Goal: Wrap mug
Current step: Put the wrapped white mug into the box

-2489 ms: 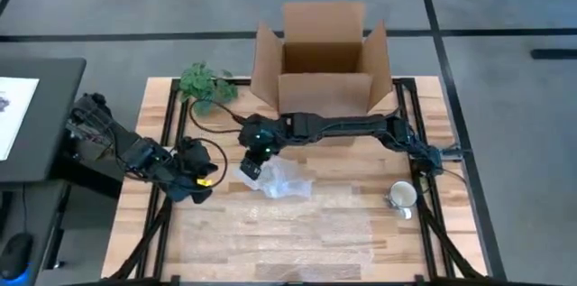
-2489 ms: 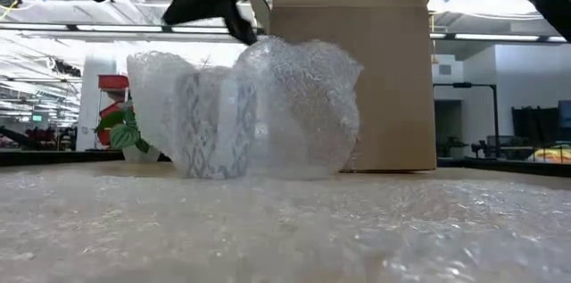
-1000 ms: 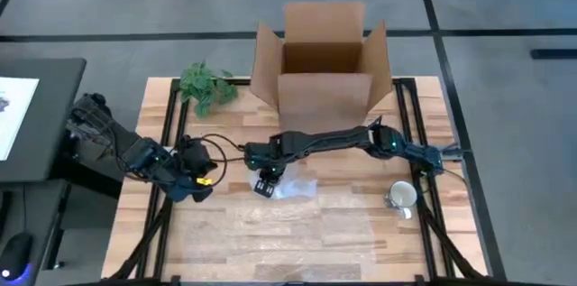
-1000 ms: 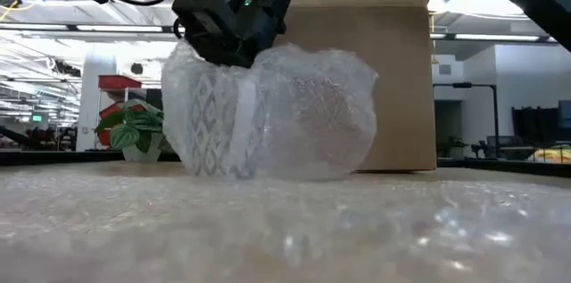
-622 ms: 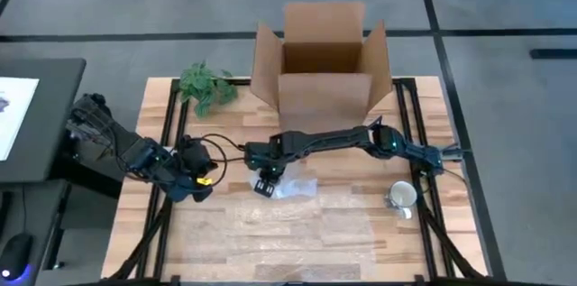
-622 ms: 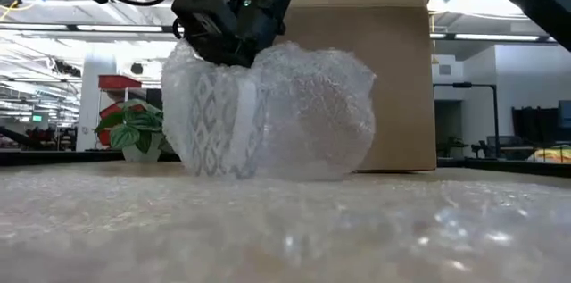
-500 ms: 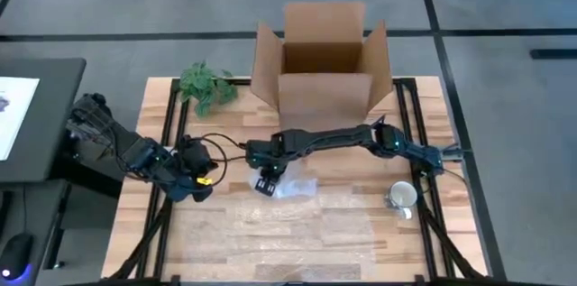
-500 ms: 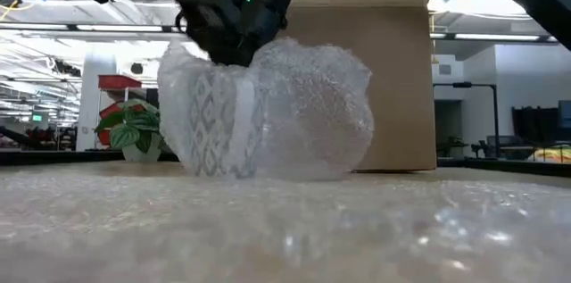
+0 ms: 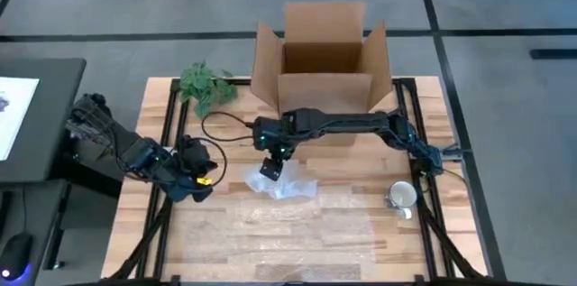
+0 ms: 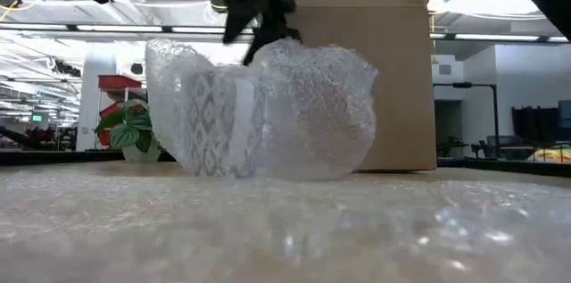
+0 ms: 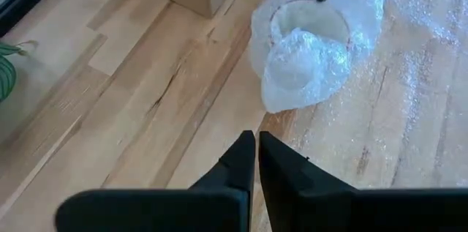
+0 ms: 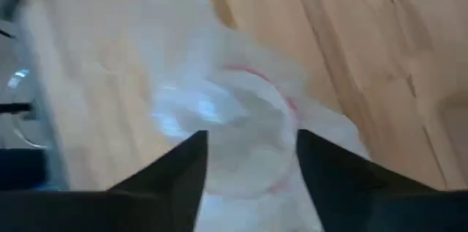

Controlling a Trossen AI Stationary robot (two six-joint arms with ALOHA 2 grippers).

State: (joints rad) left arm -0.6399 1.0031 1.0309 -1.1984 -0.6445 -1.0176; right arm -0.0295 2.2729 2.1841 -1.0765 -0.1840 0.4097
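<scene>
Bubble wrap [image 9: 287, 182] lies bunched around the mug [image 10: 223, 124] at the middle of the tabletop [image 9: 225, 232], in front of the cardboard box [image 9: 325, 60]. We see the right pincer [image 9: 271, 168] hanging just above it with fingers spread and holding nothing. The left pincer [image 9: 200, 187] waits at the left edge, fingers pressed together.

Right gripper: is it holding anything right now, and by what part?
Nothing. The right gripper is open above the wrapped mug, clear of the bubble wrap. The left gripper is shut and empty, off to the side.
</scene>
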